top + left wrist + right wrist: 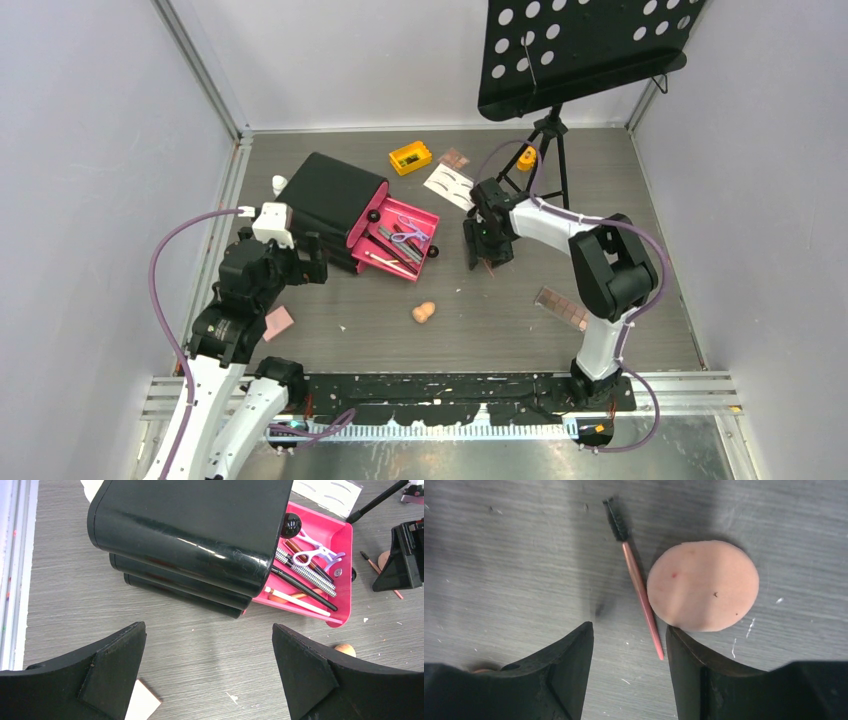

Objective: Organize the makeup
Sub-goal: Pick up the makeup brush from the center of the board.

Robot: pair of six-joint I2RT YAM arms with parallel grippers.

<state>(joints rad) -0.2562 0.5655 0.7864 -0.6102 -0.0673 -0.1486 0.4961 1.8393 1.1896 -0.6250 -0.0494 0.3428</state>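
Two grippers, both with jaws apart, neither clamped on anything. Nearest, at the front-left corner of the black chest (335,195): left gripper (210,630), spread to full width, aimed at the chest's side. In front of the chest: peach sponge (424,312) on the table (500,330). Standing open from the chest's right face: pink drawer (325,527), with lilac scissors (325,552) and thin brushes (304,589) inside. Right of the chest: right gripper (629,627), partly spread, low over a pink-handled spoolie brush (639,587) just beside a round peach pad (703,585). Beyond the chest: white eyebrow card (450,185), yellow block (410,158).
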